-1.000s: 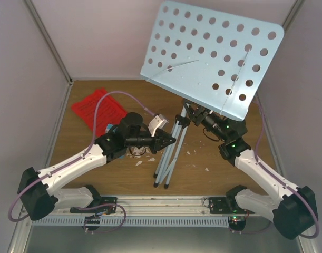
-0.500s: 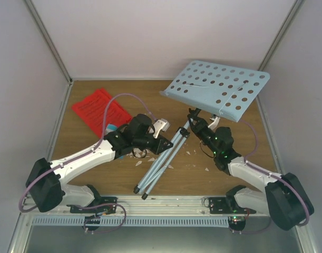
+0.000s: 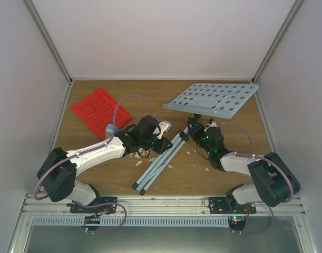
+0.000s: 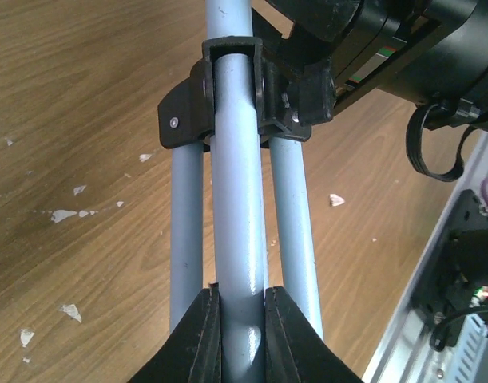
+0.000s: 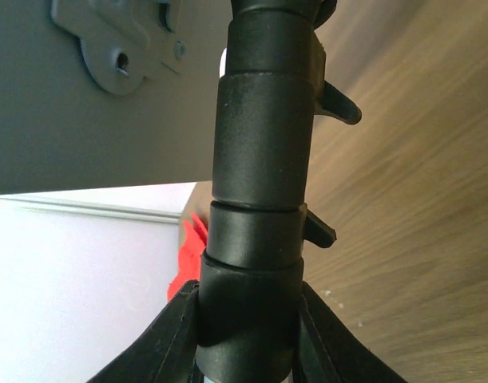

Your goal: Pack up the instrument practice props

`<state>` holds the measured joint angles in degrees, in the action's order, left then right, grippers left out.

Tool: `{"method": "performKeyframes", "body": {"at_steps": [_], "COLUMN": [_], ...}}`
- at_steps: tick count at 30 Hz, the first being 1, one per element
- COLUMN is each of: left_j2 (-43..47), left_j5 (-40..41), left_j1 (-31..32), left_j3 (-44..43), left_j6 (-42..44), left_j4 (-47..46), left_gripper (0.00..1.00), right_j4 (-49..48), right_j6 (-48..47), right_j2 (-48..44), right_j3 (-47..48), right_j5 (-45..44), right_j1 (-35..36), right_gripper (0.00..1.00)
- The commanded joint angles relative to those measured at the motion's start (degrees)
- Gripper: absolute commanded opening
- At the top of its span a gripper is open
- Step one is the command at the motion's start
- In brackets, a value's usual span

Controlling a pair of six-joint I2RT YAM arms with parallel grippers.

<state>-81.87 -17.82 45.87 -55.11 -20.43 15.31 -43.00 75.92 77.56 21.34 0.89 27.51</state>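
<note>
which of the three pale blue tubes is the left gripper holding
The middle pale-blue metal tube, pinched by the left gripper; the flanking tubes sit outside its fingers.

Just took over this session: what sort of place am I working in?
Probably a lab test cell, not a music room: a wooden table boxed in by plain white panels, with a metal mounting rail along its near edge.

A brown wood-grain tabletop (image 3: 150,100) forms the floor of a small booth. A plain white back wall (image 3: 161,37), left wall (image 3: 23,105) and right wall (image 3: 303,105) rise from its edges, joined at slim grey corner posts (image 3: 47,39). An aluminium rail (image 3: 161,203) runs along the tabletop's near edge. The light is soft and even.
</note>
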Motion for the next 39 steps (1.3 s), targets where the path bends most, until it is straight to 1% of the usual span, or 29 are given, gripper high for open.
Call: {"method": "performKeyframes", "body": {"at_steps": [1,4,9,11,14,15,16,17,18,19,21,24,30,32,35,39], "left_j2": [-0.6,-2.5,-5.3,-6.4,-7.8,-8.2,-8.6,-8.9,-9.3,-9.7,-10.9,-12.9,-15.2,-15.6,-16.1,-16.2], "left_j5": [4.2,6.0,7.4,9.6,11.5,11.7,11.7,11.7,11.8,12.2,12.7,12.7,12.7,12.9,12.0,8.9], "left_j1": [-0.9,-1.0,-1.0,-1.0,-1.0,-1.1,-1.0,-1.0,-1.0,-1.1,-1.2,-1.3,-1.3,-1.3,-1.4,-1.4], "left_j3": [-1.6,-2.1,-4.1,-4.6,-5.1,-5.3,-5.4,-5.5,-5.5,-5.6,-6.1,-7.2,-7.2,-6.7,-6.5,-5.3], "left_j6": [2.9,3.3,4.5,5.6,7.2,7.5,7.5,7.4,7.2,7.0,6.6,6.9,8.3,8.7,8.7,8.5], "left_j4": [-22.8,-22.8,-22.1,-21.7,-20.9,-20.8,-20.8,-21.1,-21.5,-21.9,-22.2,-22.3,-22.4,-22.6,-22.3,-22.0], "left_gripper": [0.0,0.0,0.0,0.0,0.0,0.0,0.0,0.0,0.0,0.0,0.0,0.0,0.0,0.0,0.0,0.01], "right_j4": [-10.5,-12.6,-17.2,-16.5,-13.0,-12.3,-12.1,-12.3,-12.3,-11.9,-11.0,-11.3,-8.9,-6.4,-2.7,7.2], "right_j6": [-2.0,-0.6,2.7,2.1,0.4,0.2,0.1,-0.1,-0.6,-1.2,-1.9,-1.6,-0.2,0.0,-0.2,-3.0], "right_j2": [3.2,6.4,10.3,10.7,10.9,10.8,10.8,10.8,10.7,10.6,10.5,10.3,6.3,4.0,0.0,-9.3], "right_j3": [0.1,-0.2,-2.3,-2.2,-1.1,-1.0,-1.2,-1.3,-1.4,-1.2,-1.3,-2.2,-5.5,-6.6,-8.1,-8.8], "right_j5": [4.7,5.1,3.1,2.8,3.1,3.1,3.1,3.1,3.1,3.2,3.3,3.5,3.1,2.8,2.3,-0.4], "right_j1": [1.9,1.8,1.9,1.8,1.7,1.7,1.7,1.7,1.7,1.6,1.6,1.6,1.6,1.6,1.6,1.4], "right_gripper": [0.01,0.0,0.01,0.0,0.01,0.07,0.18,0.32,0.43,0.48,0.52,0.57,0.75,0.8,0.82,0.88]}}
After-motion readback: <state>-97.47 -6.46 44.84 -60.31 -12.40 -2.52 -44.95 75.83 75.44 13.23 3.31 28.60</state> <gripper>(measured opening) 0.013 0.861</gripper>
